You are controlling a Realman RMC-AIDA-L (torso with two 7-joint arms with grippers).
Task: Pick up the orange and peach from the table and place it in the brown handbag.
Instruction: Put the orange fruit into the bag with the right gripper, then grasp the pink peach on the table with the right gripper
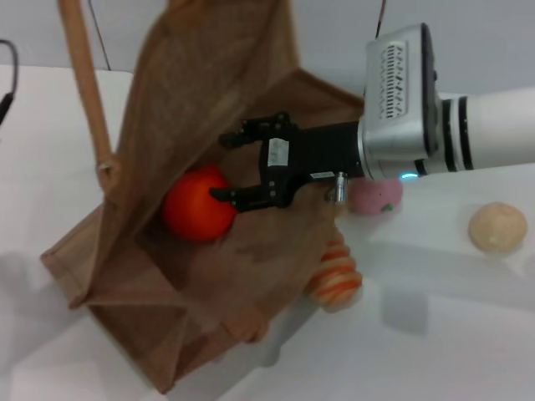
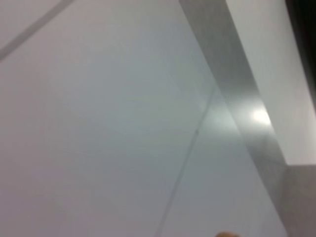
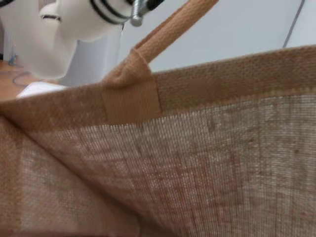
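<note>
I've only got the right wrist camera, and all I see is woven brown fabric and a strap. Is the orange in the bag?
Observer: Yes. In the head view the orange lies inside the brown handbag, with the right gripper open beside it.
Operator: Where's the peach?
Observer: The peach is on the table outside the bag, partly hidden by the right arm.
Operator: And the left gripper?
Observer: No view shows it. Its wrist camera shows only a plain pale surface.
</note>
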